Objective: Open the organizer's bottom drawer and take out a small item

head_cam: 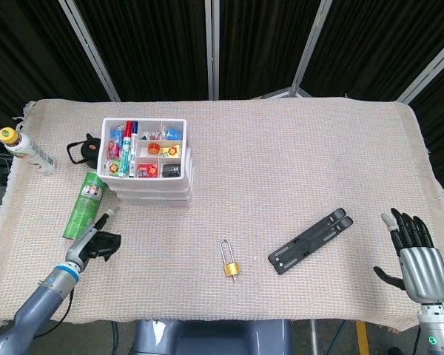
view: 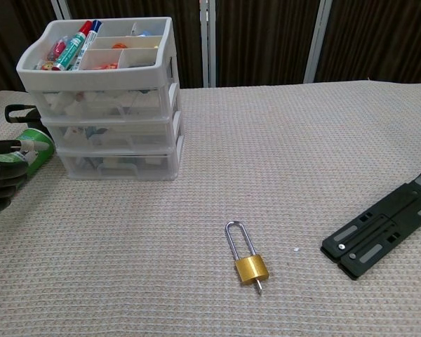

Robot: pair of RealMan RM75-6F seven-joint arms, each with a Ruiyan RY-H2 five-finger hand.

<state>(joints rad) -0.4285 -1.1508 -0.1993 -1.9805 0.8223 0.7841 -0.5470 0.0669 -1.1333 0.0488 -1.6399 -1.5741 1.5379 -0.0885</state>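
Organizer: we found the organizer [view: 105,98] standing toward the table's [head_cam: 303,177] left rear, all drawers closed.
Bottom drawer: the bottom drawer [view: 119,163] sat lowest, its handle recess at the front centre, where we judged we should hook it.
Handling: we judged it light, stiff plastic, liable to slide when pulled.
Left hand: our left hand [head_cam: 96,240] hovered beside the green can, in front of the organizer, holding nothing, fingers loosely apart.
Right hand: our right hand [head_cam: 413,259] hung off the front-right corner, fingers spread, empty.
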